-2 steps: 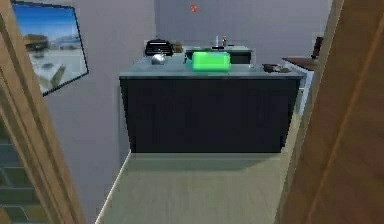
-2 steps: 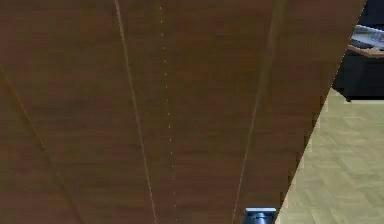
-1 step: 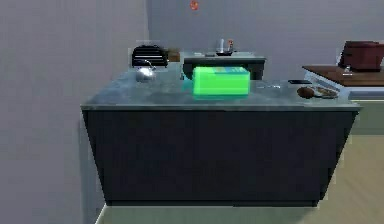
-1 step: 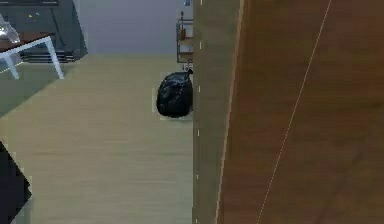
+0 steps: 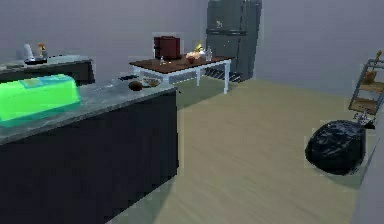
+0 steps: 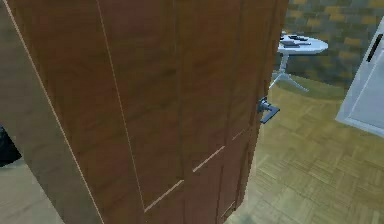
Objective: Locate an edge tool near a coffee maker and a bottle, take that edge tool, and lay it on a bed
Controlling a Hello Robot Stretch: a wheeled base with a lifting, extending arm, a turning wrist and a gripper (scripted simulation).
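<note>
Plenty of bare wood floor (image 5: 245, 140) lay open ahead, running from the dark counter (image 5: 100, 150) on the forward view's left to a black bag (image 5: 335, 148) slumped on the floor at the right. The counter's near corner jutted toward the middle of that view, its front face falling straight to the floor. A bright green box (image 5: 38, 97) sat on the counter's grey top, with a few small roundish bits (image 5: 138, 85) farther along near the far end. Beyond stood a white-legged table (image 5: 215, 66) with a brown top, carrying a dark reddish box (image 5: 167, 47) and some small items (image 5: 196, 54). A tall dark fridge (image 5: 233, 38) stood just behind the table against the wall. A shelf unit (image 5: 372, 85) clipped the right edge.

On the arm side a brown wooden door (image 6: 150, 100) stood close across most of the view, its free edge and metal handle (image 6: 267, 108) toward the right. Past that edge, wood floor (image 6: 310, 165) opened toward a small round white table (image 6: 300, 46) with something dark (image 6: 294, 40) on it, and a white panel (image 6: 364, 85) farther right.

Which of the small things on the counter or table was the edge tool could not be told, so neither could its long axis, which way it pointed, or its place relative to the gripper. The gripper's state could not be told either.
</note>
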